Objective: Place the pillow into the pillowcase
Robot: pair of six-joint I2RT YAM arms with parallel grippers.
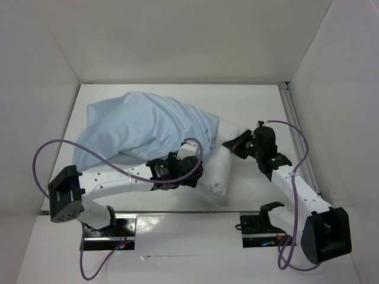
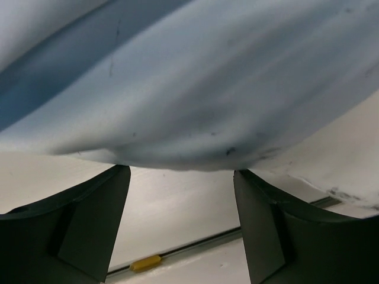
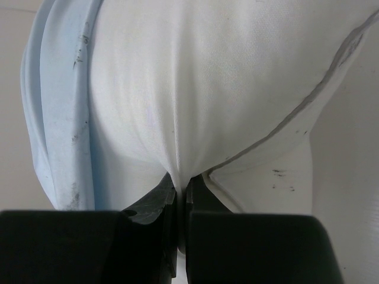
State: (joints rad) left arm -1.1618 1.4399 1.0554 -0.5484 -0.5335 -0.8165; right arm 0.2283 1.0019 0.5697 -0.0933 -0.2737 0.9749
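Note:
The light blue pillowcase [image 1: 139, 124] lies at the table's back left and covers most of the white pillow [image 1: 222, 168], whose bare end sticks out on the right. My left gripper [image 1: 188, 171] sits at the pillowcase's near edge. In the left wrist view it [image 2: 180, 177] is open and empty, with the blue pillowcase [image 2: 195, 89] bulging just above the fingertips [image 2: 100, 213]. My right gripper [image 1: 235, 144] is shut on a pinch of the pillow's white fabric. In the right wrist view the gripper [image 3: 182, 186] holds the pillow [image 3: 195, 89], and the pillowcase's rim [image 3: 53, 130] shows at the left.
White walls enclose the table on three sides. A metal rail [image 1: 294, 127] runs along the right edge. A slot with a small yellow piece [image 2: 145, 262] marks the table's near edge. Purple cables [image 1: 50, 154] loop beside both arms.

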